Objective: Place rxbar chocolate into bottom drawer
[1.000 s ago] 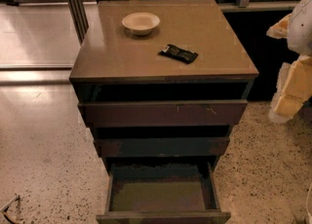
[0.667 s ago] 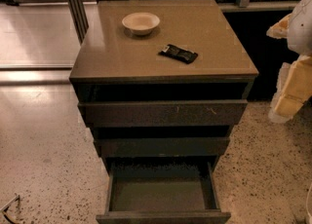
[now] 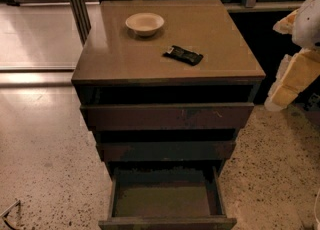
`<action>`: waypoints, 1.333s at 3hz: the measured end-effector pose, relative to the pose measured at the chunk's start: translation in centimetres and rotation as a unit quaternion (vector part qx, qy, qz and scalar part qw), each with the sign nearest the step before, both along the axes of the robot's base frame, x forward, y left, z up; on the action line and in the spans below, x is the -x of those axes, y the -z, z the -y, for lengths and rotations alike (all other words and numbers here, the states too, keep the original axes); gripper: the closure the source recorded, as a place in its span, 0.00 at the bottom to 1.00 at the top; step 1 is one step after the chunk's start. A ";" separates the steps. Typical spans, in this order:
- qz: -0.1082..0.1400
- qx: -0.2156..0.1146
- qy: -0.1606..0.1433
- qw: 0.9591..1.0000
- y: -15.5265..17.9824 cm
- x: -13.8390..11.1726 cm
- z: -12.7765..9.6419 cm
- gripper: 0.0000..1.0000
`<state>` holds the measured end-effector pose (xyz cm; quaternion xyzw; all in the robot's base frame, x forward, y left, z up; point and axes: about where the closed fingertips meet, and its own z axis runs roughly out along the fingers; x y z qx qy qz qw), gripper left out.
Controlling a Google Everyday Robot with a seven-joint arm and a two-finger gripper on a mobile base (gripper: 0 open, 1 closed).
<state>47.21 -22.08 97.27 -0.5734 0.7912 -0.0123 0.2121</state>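
Note:
The rxbar chocolate (image 3: 183, 55), a flat black wrapper with white markings at its left end, lies on the cabinet top right of centre. The bottom drawer (image 3: 165, 200) is pulled out, showing a dull greenish-brown floor with nothing in it. My gripper (image 3: 288, 85) hangs at the right edge of the camera view, beside the cabinet's right side, away from the bar and holding nothing that I can see.
A round cream bowl (image 3: 144, 23) stands on the cabinet top (image 3: 125, 54) behind and left of the bar. The two upper drawers (image 3: 167, 116) stick out slightly. Speckled floor surrounds the cabinet. A metal post (image 3: 77, 4) stands at the back left.

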 end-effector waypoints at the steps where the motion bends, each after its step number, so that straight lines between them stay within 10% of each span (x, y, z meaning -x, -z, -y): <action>1: 0.028 -0.057 0.018 0.998 0.8 -4.7 -0.3 0.00; 4: 0.120 -0.177 0.011 0.977 4.6 -18.0 -5.4 0.00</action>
